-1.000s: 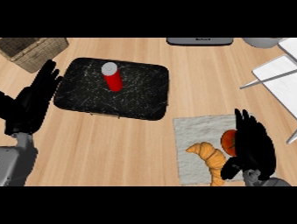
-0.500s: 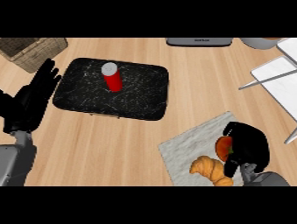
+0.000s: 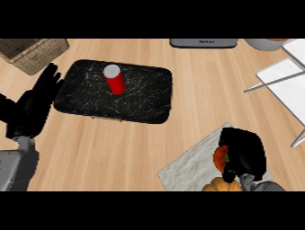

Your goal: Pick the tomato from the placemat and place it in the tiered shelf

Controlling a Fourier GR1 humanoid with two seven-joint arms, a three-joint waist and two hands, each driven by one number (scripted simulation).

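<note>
The tomato (image 3: 219,157) shows only as a red-orange sliver on the grey placemat (image 3: 191,164) at the lower right. My right hand (image 3: 245,152) is curled over it from the right and hides most of it. The white tiered shelf (image 3: 293,84) with its metal legs stands at the right edge, well away from that hand. My left hand (image 3: 27,108) rests open at the left, fingers up, holding nothing.
A croissant (image 3: 221,185) lies on the placemat just below the right hand. A black marbled tray (image 3: 141,101) with an upright red can (image 3: 115,82) sits at centre. At the back stand a wicker basket (image 3: 29,51), a grey appliance (image 3: 204,42) and a bowl (image 3: 267,43).
My right hand went from open above the placemat to curled round the tomato. The placemat has turned askew and the croissant has slid toward the lower edge. The left hand stayed put.
</note>
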